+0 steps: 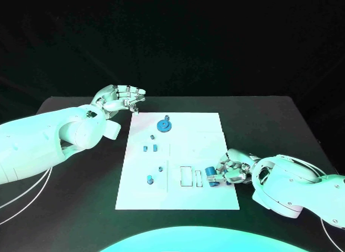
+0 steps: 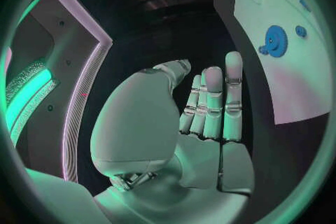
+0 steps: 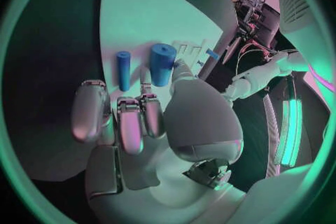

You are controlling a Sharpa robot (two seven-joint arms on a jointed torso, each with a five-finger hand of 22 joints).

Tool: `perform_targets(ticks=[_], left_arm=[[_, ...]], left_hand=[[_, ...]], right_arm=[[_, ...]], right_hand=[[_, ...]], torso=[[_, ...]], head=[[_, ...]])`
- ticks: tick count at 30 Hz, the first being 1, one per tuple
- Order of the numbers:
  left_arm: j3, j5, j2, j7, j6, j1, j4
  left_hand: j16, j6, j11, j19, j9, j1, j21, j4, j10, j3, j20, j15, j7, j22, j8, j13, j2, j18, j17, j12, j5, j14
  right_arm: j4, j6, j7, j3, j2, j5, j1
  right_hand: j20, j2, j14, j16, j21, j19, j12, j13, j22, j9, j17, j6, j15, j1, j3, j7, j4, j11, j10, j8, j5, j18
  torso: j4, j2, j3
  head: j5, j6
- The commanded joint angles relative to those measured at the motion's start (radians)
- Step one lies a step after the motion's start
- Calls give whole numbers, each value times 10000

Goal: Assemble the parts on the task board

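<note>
The white task board [image 1: 180, 194] lies in the middle of the table. A blue gear [image 1: 164, 125] sits near its far edge, and several small blue parts [image 1: 150, 180] stand along its left half. My right hand [image 1: 234, 171] hovers at the board's right edge with its fingers curled. Its thumb and a fingertip [image 3: 148, 102] pinch a thick blue cylinder [image 3: 162, 64], also [image 1: 210, 171]. A thinner blue peg [image 3: 124, 70] lies on the board just beside it. My left hand [image 1: 121, 100] hovers off the board's far left corner, its fingers [image 2: 213, 101] straight and holding nothing.
Rectangular slots [image 1: 186, 176] are cut in the board next to the right hand. Black table [image 1: 263, 121] surrounds the board, and the left forearm [image 1: 36, 142] lies across the table's left side.
</note>
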Motion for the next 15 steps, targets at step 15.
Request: perform_targets(ticks=[15], left_arm=[[6, 35, -36, 75, 187, 12, 57]], left_hand=[[42, -40, 9, 3, -13, -94, -66, 27, -48, -32, 46, 39, 13, -12, 39, -16, -26, 154, -18, 38, -9, -23]], right_arm=[[-426, 175, -260, -9, 426, -261, -256]], right_hand=[[-188, 520, 829, 45, -91, 82, 110, 1144, 1645, 388, 1588, 137, -180, 739, -27, -151, -100, -186, 159, 330, 599, -157]], torso=[[-1, -9, -13]], head=[[139, 29]])
